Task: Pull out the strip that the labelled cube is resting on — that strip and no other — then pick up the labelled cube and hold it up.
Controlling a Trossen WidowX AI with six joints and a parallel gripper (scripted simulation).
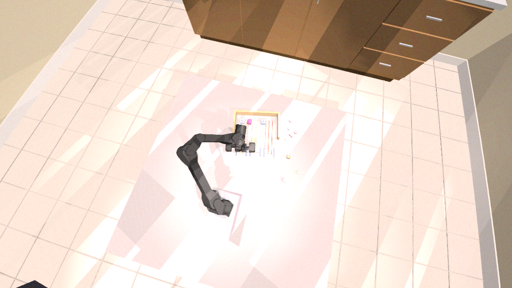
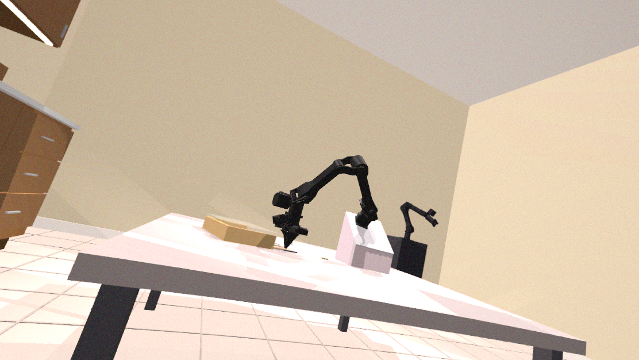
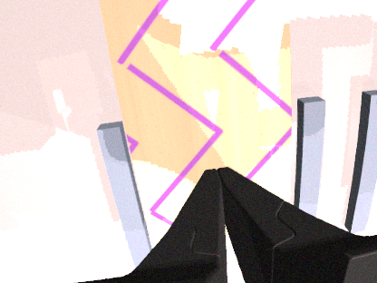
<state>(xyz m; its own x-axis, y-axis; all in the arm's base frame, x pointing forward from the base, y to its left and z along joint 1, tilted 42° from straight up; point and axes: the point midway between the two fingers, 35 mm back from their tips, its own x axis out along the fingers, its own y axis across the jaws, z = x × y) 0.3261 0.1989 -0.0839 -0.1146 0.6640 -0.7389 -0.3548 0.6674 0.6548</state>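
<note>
I have the black fingers pressed fully together, tips low at the near end of the pale strip with the magenta zigzag line (image 3: 181,104). A grey-blue upright tab (image 3: 123,189) stands just to their left. I cannot see whether anything thin is pinched between the tips.

In the top view, a small pale cube with a bluish mark (image 1: 242,120) sits at the far end of the shallow tan wooden tray (image 1: 256,112), roughly in line with this strip. I take it for the labelled one, though a similar cube lies further right and the marks are too small to read.

To pull well, I would drag straight back along the strip's length, low over the white desk (image 2: 223,268) and slowly, so the cube doesn't topple and the neighbouring strips stay put.
</note>
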